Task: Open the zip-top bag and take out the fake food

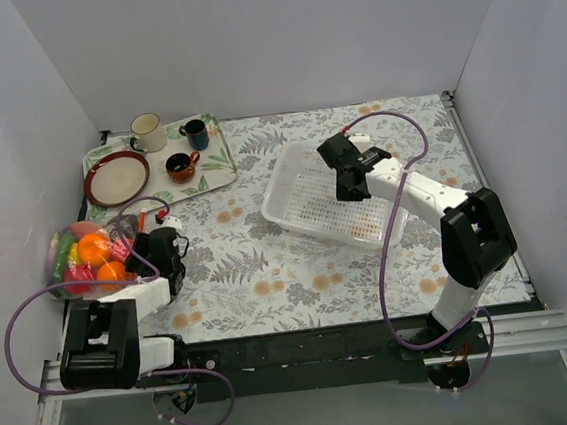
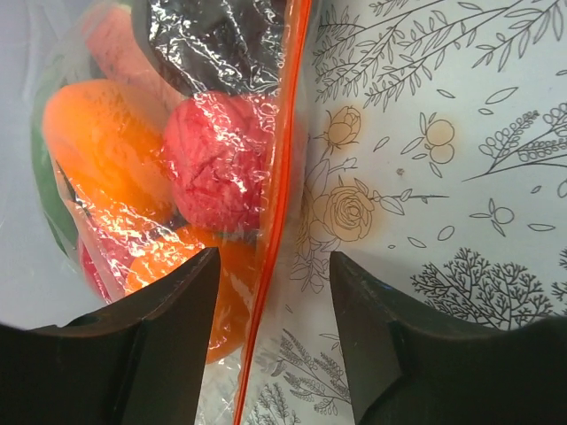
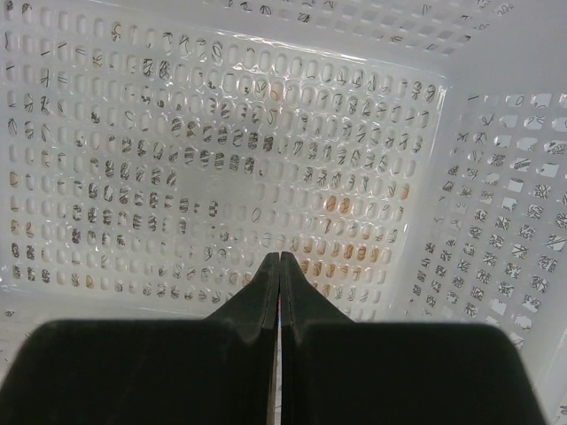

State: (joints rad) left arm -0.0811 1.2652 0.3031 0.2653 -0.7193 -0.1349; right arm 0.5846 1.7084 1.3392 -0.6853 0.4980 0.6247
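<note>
The zip-top bag (image 1: 85,258) lies at the table's left edge, full of fake food (image 1: 93,249) in orange, red, yellow and green. In the left wrist view its orange-red zipper strip (image 2: 282,177) runs between my fingers, with a red fruit (image 2: 217,159) and an orange one (image 2: 97,142) behind the plastic. My left gripper (image 2: 273,257) is open, its jaws on either side of the strip, not touching it; it also shows from above (image 1: 138,250). My right gripper (image 3: 280,257) is shut and empty, held over the inside of the white mesh basket (image 3: 496,177).
The basket (image 1: 283,186) stands right of centre on the floral cloth, with the right gripper (image 1: 350,188) above it. A tray (image 1: 221,163) at the back left holds a red-rimmed plate (image 1: 117,178) and three mugs (image 1: 147,132). White walls enclose the table on three sides.
</note>
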